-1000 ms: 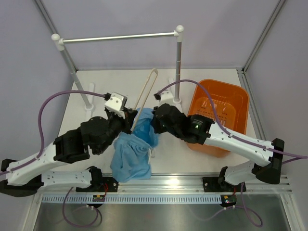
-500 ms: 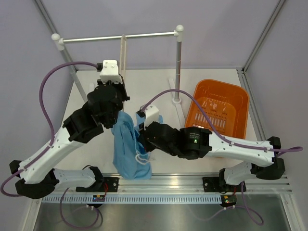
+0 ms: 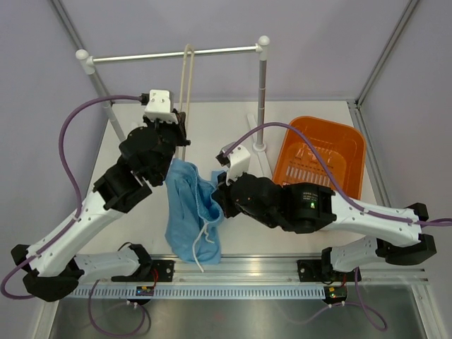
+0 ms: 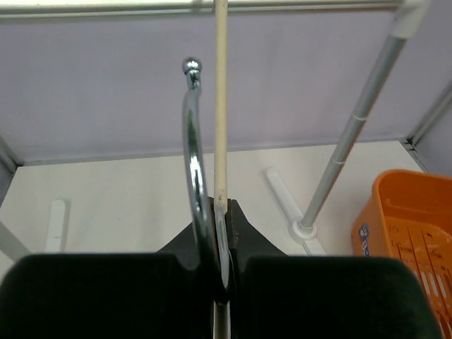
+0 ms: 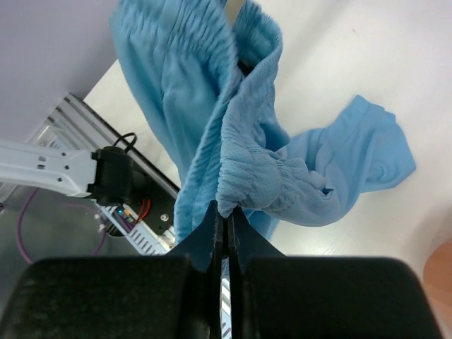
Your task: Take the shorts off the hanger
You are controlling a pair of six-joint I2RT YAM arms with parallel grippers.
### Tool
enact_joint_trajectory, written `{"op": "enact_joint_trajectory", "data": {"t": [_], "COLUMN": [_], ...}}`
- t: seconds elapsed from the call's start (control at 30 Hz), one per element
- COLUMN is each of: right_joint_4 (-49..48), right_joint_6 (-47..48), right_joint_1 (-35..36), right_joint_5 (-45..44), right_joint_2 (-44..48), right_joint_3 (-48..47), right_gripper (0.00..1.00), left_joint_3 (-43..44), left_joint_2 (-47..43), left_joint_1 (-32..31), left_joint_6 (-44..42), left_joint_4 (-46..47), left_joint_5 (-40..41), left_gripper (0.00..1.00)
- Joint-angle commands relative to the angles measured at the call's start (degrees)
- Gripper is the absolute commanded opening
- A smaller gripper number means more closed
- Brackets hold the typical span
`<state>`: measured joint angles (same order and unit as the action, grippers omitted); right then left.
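Observation:
The cream hanger stands upright, its top reaching the silver rail. My left gripper is shut on it low down. In the left wrist view the cream bar and the metal hook rise from between the closed left gripper. The light-blue shorts hang below that gripper and spill onto the table, with a white cord dangling. My right gripper is shut on their gathered waistband; a cream tip of the hanger pokes from the fabric.
An orange basket sits at the right of the table. The rail's right post and its white foot stand between the hanger and the basket. The left post stands behind my left arm.
My left arm has lifted the hanger up to the rail. The right gripper kept its hold on the shorts, which now hang a little higher.

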<state>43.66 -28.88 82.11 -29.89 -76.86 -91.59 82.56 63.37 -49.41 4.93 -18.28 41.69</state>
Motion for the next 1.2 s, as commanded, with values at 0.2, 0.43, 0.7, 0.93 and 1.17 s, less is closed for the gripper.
{"op": "enact_joint_trajectory", "data": {"t": [0.2,0.43,0.7,0.93,1.17], "right_joint_4": [2.1,3.7,3.4,5.8,-55.6], "right_joint_6": [2.6,1.6,1.5,12.0,69.2], "right_joint_1": [0.2,0.2,0.2,0.1,0.0], "right_joint_5": [-1.5,1.1,-1.5,-22.9,-41.7], "right_joint_2": [2.9,0.1,0.0,2.3,9.6], "right_joint_3": [-4.3,-4.0,-3.9,-17.7,-15.5], "right_gripper": [0.00,0.00,0.00,0.00,0.00], "left_joint_3": [-11.5,-14.6,-14.7,-10.1,-12.3], "left_joint_2": [-11.9,-14.3,-14.3,-14.1,-17.7], "left_joint_1": [-0.2,-0.1,-0.1,-0.1,-0.1], "left_joint_6": [-4.6,-2.3,1.5,1.0,3.2], "left_joint_4": [22.2,33.6,34.7,20.4,11.4], "left_joint_5": [-7.2,-15.2,-19.3,-10.0,-8.2], "left_gripper": [0.00,0.00,0.00,0.00,0.00]}}
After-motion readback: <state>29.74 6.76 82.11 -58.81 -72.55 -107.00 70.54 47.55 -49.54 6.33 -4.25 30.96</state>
